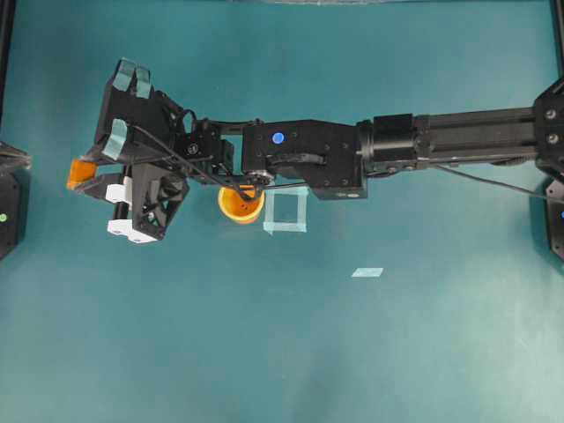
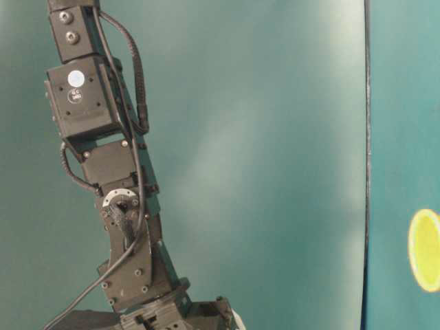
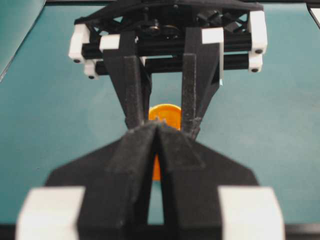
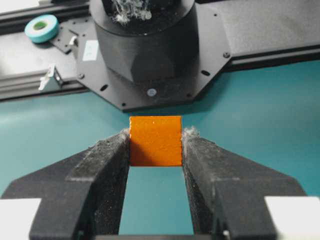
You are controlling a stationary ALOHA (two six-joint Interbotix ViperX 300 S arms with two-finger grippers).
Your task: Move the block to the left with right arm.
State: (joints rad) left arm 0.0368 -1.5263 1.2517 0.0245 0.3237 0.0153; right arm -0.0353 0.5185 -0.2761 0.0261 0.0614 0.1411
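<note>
The small orange block (image 4: 156,141) sits clamped between the black fingertips of my right gripper (image 4: 156,142), which is shut on it. Seen from overhead, the right arm (image 1: 423,141) reaches across to the table's left side, with the block (image 1: 81,172) at the gripper (image 1: 88,174) tip. My left gripper (image 3: 158,127) is shut to a point with nothing in it. It faces the right gripper's white-and-black body (image 3: 165,45), which hangs just ahead of it.
A round orange-yellow cup (image 1: 240,204) stands under the right forearm, next to a pale tape square (image 1: 285,212); the cup (image 3: 165,113) lies beyond the left jaws. A tape scrap (image 1: 367,272) lies on the table. The left arm's base (image 4: 150,55) is straight ahead of the block.
</note>
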